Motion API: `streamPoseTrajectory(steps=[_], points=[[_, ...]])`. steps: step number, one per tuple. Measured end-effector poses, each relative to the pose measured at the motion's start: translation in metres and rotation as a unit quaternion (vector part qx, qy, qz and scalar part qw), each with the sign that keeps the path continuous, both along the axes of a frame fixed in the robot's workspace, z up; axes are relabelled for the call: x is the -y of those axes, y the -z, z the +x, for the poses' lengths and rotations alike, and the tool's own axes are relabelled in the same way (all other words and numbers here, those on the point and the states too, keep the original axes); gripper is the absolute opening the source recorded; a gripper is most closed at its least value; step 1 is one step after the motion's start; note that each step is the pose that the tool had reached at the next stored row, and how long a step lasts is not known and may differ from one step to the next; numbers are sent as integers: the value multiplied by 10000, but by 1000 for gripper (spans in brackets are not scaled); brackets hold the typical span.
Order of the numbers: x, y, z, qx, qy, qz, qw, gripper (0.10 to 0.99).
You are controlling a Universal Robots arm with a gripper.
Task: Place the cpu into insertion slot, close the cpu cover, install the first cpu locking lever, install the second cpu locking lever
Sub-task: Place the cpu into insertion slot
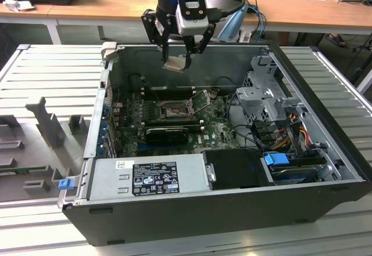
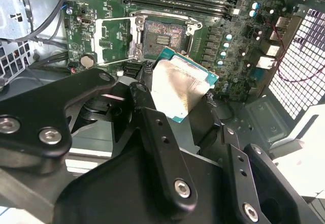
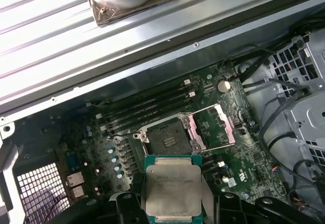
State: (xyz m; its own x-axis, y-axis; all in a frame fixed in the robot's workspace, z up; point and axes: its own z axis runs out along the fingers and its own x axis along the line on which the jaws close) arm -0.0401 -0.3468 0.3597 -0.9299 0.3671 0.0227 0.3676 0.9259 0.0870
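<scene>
My gripper [image 1: 176, 62] hangs above the open computer case, shut on the cpu [image 1: 176, 65], a flat silver-grey square chip with a green edge. Both wrist views show the cpu [image 2: 183, 88] [image 3: 172, 187] pinched by its edges between the black fingers [image 2: 151, 125]. Below it on the green motherboard lies the insertion slot [image 1: 174, 111] [image 2: 163, 35] [image 3: 168, 137], with its dark pin field uncovered. The cpu cover [image 1: 201, 100] [image 2: 118, 38] [image 3: 212, 127] is swung open beside the slot. The chip is well above the slot, not touching it.
A black card [image 1: 166, 133] lies just in front of the socket and memory slots [image 3: 147, 107] just behind it. A grey power supply [image 1: 148, 177] fills the case's near side. A drive cage [image 1: 261, 93] and cables [image 1: 290, 134] sit at the exterior view's right. Grey fixtures [image 1: 49, 122] stand outside the case.
</scene>
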Motion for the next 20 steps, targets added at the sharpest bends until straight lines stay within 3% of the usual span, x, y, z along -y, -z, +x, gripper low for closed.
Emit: streamPoseTrajectory(steps=[20], points=[[0,1,0,0,366,0,9993,529]])
